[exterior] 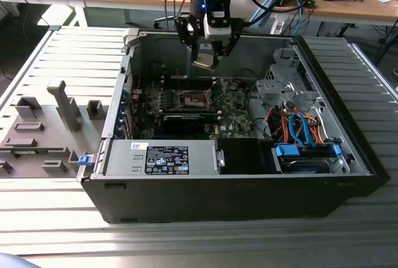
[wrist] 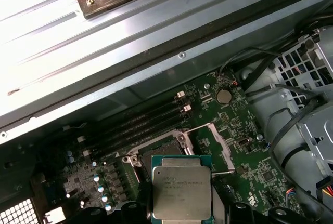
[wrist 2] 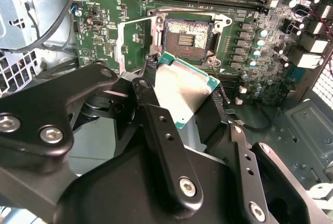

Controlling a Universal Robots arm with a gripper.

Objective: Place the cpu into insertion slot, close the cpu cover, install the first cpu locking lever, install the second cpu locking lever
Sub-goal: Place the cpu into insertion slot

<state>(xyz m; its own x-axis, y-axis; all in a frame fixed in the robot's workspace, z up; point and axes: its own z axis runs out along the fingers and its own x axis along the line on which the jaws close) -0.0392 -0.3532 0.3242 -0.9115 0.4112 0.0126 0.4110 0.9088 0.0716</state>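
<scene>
Gripper clamped on the cpu above the open computer case

Nearest in the exterior view, the computer case [exterior: 249,199] lies open on a slatted table [exterior: 186,243], with a grey power supply [exterior: 165,157] along its near wall and a blue drive bay [exterior: 305,156] at the exterior view's right. Farther in sits the green circuit board [exterior: 239,109], where the insertion slot [exterior: 193,99] lies bare and dark. In the second wrist view its cpu cover [wrist 2: 136,42] is swung open beside it. Above the board's far part, the gripper [exterior: 207,58] pinches the cpu [exterior: 204,64] by two edges, tilted and well clear of the slot, silver top showing in both wrist views. Wooden desks [exterior: 348,7] stand farthest.
</scene>
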